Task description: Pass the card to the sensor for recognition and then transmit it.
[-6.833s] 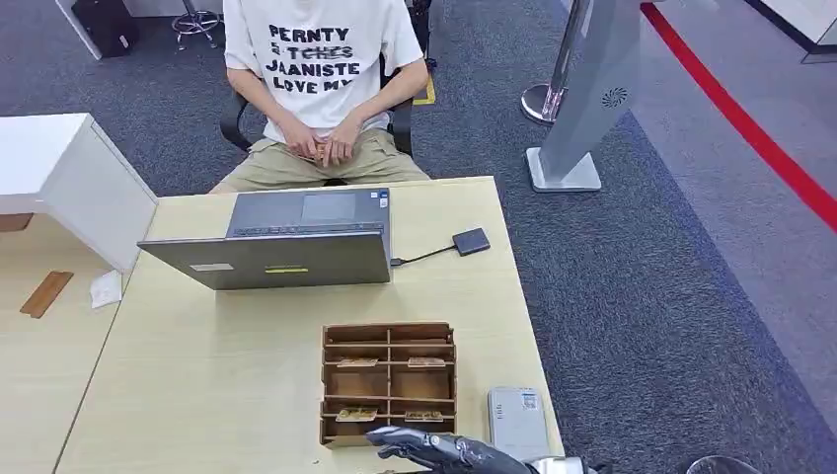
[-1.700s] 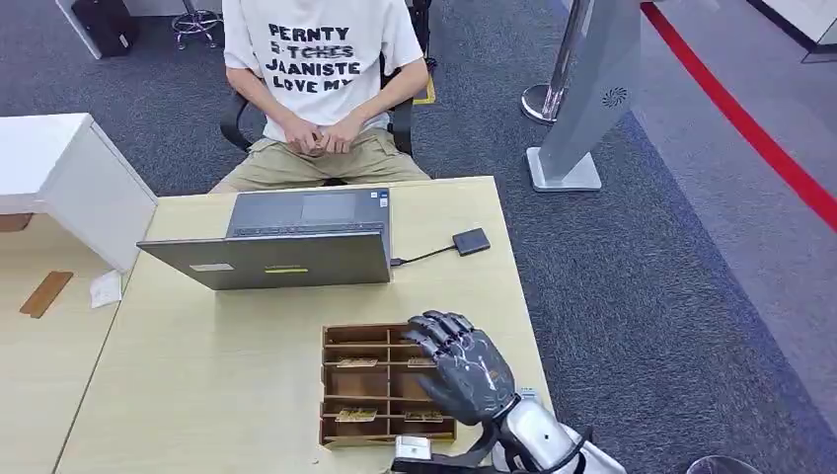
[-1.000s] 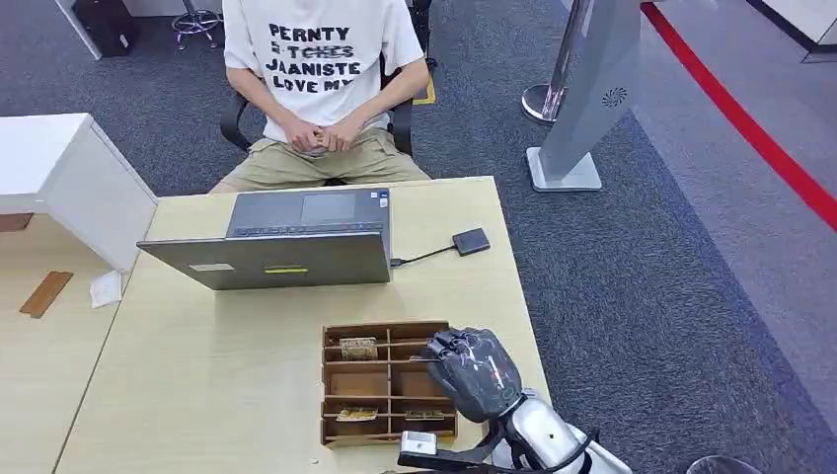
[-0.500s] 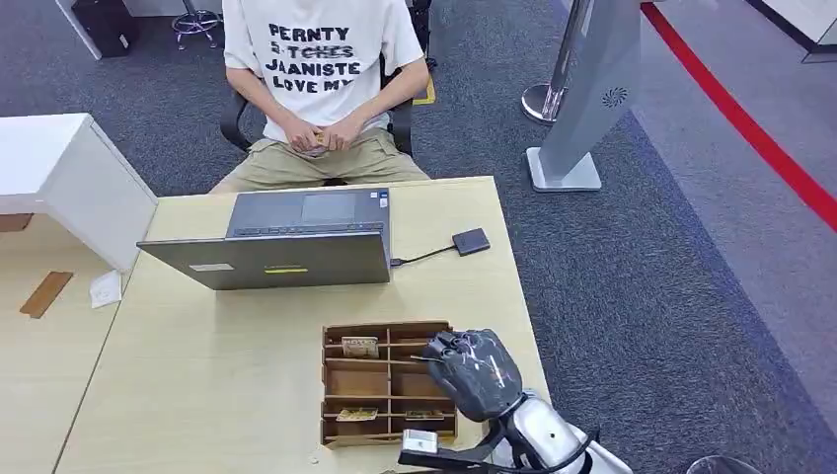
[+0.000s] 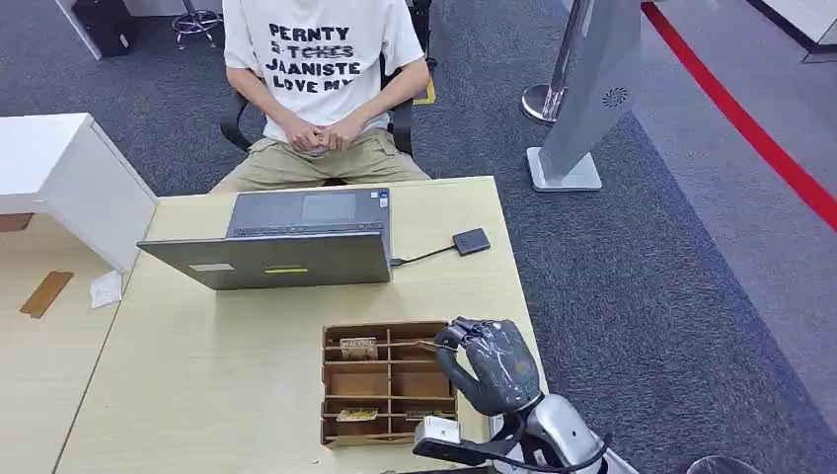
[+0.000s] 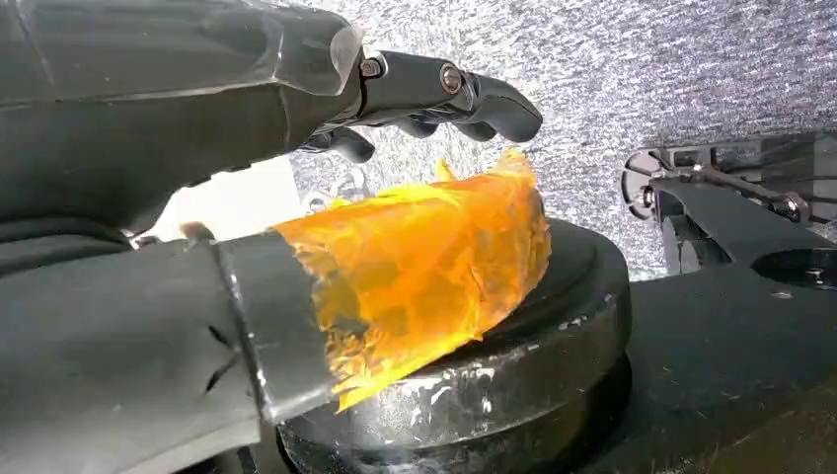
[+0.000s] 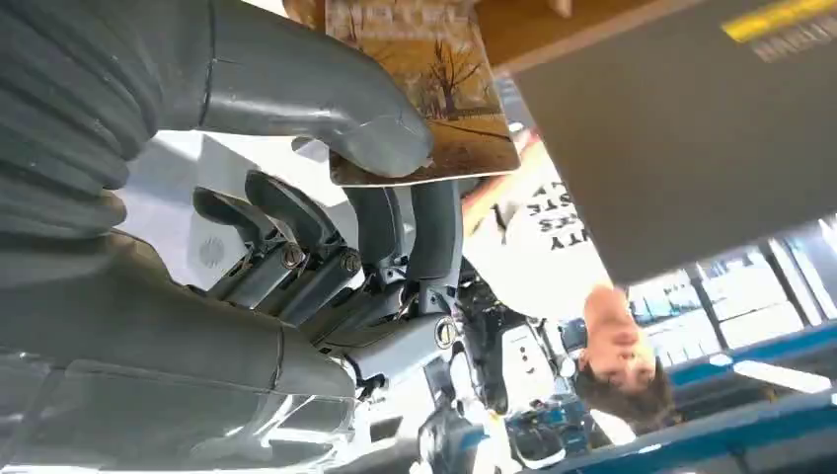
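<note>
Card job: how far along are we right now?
Done: the right hand pinches a card above the wooden organizer. In hand: lifting it away. Left: presenting it to the sensor and handing it to the seated person.

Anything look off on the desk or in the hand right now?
Nothing serious. One card stands tilted in the wooden organizer rather than lying flat. The right hand pinches its card cleanly.
</note>
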